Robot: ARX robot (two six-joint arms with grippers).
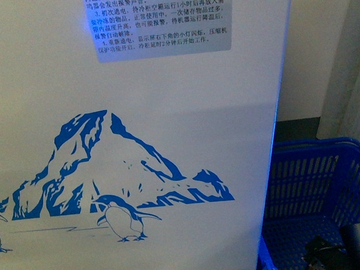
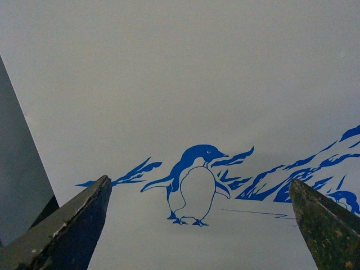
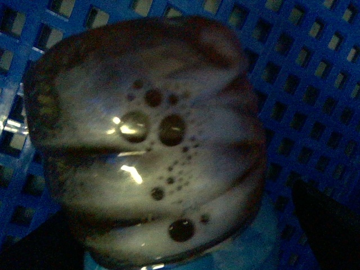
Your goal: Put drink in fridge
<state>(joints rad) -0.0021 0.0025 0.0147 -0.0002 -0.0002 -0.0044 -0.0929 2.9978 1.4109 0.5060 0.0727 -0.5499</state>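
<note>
**Drink at the basket, fridge lid out of view**

The drink [image 3: 146, 146] was not in the fridge [image 1: 165, 93]. In the right wrist view it filled the frame, bubbles floating in its liquid, with the blue mesh basket [image 1: 313, 181] close behind it. The right pincer [image 3: 180, 239] showed only as dark shapes on either side of the bottle. I could not tell whether it was clamped on the drink or merely around it. Judging by how close the mesh sat, the bottle was low in the basket, so the lift seemed barely begun.

The left pincer [image 2: 198, 181] was spread wide and empty, facing the fridge's white wall. It was probably kept clear of the work.

In the front view the fridge wall ran from 9 to 12 o'clock, bearing a penguin-and-mountain picture [image 1: 114, 170] and a printed label [image 1: 159, 19]. The basket stood just beside it at 4 o'clock. A pale room wall [image 1: 321, 38] rose at 2 o'clock above a dark strip of floor [image 1: 297, 130]. No surface carrying things was visible besides the basket.
</note>
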